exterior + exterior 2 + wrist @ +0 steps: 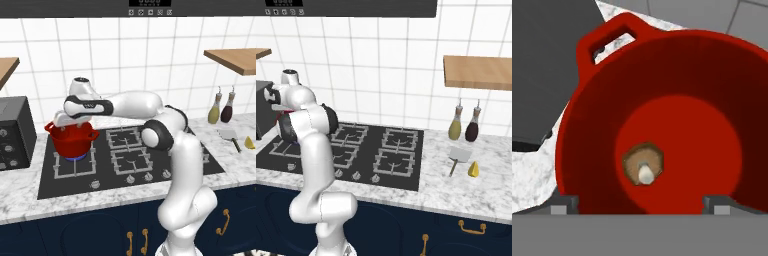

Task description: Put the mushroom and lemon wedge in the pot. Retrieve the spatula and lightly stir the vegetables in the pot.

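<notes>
The red pot (73, 140) stands on the stove's leftmost burner, over a blue flame. In the hand view I look straight down into the pot (677, 75), where the tan-brown mushroom (643, 162) lies on its floor, stem up. My gripper (75, 127) hangs just above the pot's mouth. The gripper (642, 202) is open, with the fingertips (564, 202) spread wide and nothing between them. The yellow lemon wedge (249, 143) (473, 169) lies on the counter far to the right. The spatula (230, 135) (458, 156) lies beside it.
A black stove (135, 155) with several burners fills the counter's middle. A dark appliance (12, 132) stands left of the pot. Two bottles (455, 127) (472, 129) stand against the wall behind the spatula. A wooden shelf (478, 72) hangs above them.
</notes>
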